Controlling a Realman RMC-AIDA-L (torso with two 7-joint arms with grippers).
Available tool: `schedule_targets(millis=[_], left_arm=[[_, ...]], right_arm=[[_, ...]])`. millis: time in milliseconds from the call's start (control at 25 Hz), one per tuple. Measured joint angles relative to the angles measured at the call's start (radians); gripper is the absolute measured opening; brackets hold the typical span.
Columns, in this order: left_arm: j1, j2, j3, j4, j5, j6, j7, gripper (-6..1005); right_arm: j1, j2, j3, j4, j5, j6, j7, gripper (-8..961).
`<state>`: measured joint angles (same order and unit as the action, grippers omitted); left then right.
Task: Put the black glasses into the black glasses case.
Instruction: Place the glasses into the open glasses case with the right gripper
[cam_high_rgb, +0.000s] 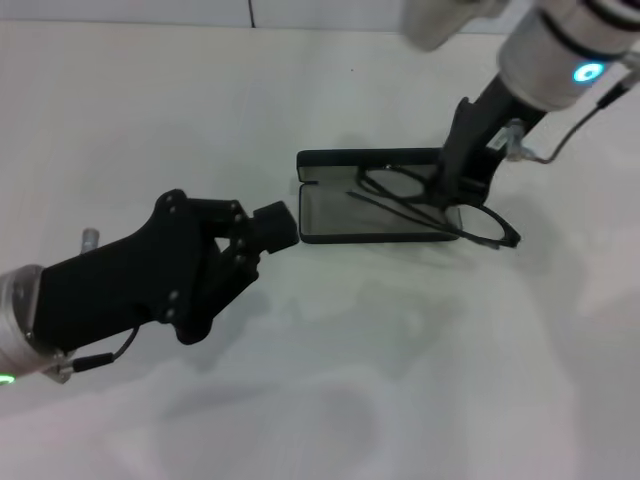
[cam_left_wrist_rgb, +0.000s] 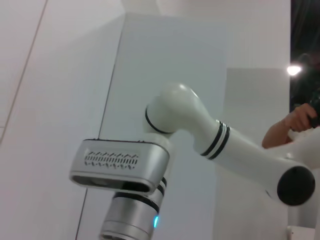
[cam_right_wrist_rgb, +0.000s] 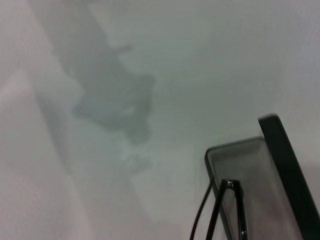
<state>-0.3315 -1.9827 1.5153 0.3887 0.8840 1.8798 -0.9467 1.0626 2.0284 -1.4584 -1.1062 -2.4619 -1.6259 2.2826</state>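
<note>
The black glasses case (cam_high_rgb: 335, 218) lies open in the middle of the white table, grey lining up, its lid (cam_high_rgb: 365, 159) standing along the far side. The black glasses (cam_high_rgb: 487, 225) hang tilted over the case's right end, one lens past the rim and the temple arms reaching across the lining. My right gripper (cam_high_rgb: 452, 190) comes down from the upper right and is shut on the frame near the bridge. My left gripper (cam_high_rgb: 275, 225) is held high above the table, left of the case. The right wrist view shows a corner of the case (cam_right_wrist_rgb: 240, 160) and the temple arms (cam_right_wrist_rgb: 227, 210).
A bare white table (cam_high_rgb: 400, 360) surrounds the case on all sides. The left wrist view points away from the table, at my own white arm (cam_left_wrist_rgb: 235, 145), a white wall and a person's hand (cam_left_wrist_rgb: 295, 122) at the far edge.
</note>
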Motion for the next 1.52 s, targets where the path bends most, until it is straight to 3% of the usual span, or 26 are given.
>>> schedule_targets(millis=[240, 800, 1520], left_arm=[[0.001, 0.005, 0.0, -0.026, 0.001, -0.001, 0.013, 59], [-0.007, 0.002, -0.038, -0.054, 0.004, -0.004, 0.054, 61], [-0.016, -0.013, -0.038, -0.094, 0.004, -0.008, 0.089, 63]], right_arm=[[0.064, 0.0, -0.118, 0.094, -0.026, 0.12, 0.002, 62], [0.054, -0.001, -0.385, 0.108, -0.017, 0.308, 0.004, 61], [0.066, -0.001, -0.55, 0.114, -0.031, 0.435, -0.005, 62]])
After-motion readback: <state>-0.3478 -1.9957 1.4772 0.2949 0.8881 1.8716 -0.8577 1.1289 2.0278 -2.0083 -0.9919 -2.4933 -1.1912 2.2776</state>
